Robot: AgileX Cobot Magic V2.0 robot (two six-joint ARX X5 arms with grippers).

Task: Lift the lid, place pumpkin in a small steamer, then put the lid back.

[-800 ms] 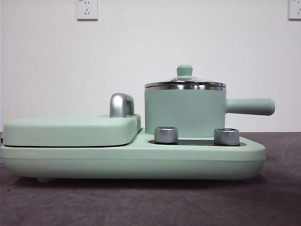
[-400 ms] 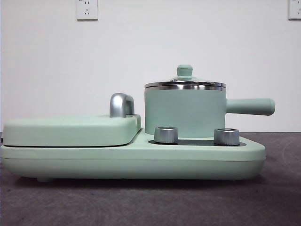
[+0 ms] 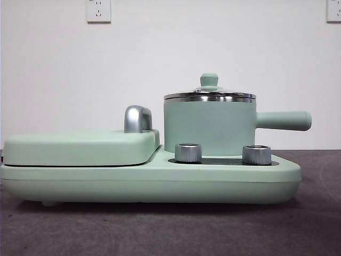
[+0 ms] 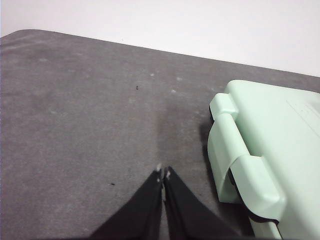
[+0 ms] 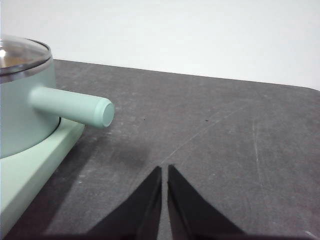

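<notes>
Left gripper (image 4: 163, 174) had its jaws pressed together w/ nothing between, over bare grey table (image 4: 85, 115) beside the griddle cover (image 4: 272, 145), which was cut off at the frame edge. Right gripper (image 5: 164, 170) likewise closed & empty, near the small steamer (image 3: 209, 127)'s side handle. Lid (image 3: 209, 94) sat on the steamer; inside hidden, pumpkin not seen

Left gripper (image 4: 163, 176) and right gripper (image 5: 164, 172): each with jaws closed together, empty, poised above the tabletop.
</notes>
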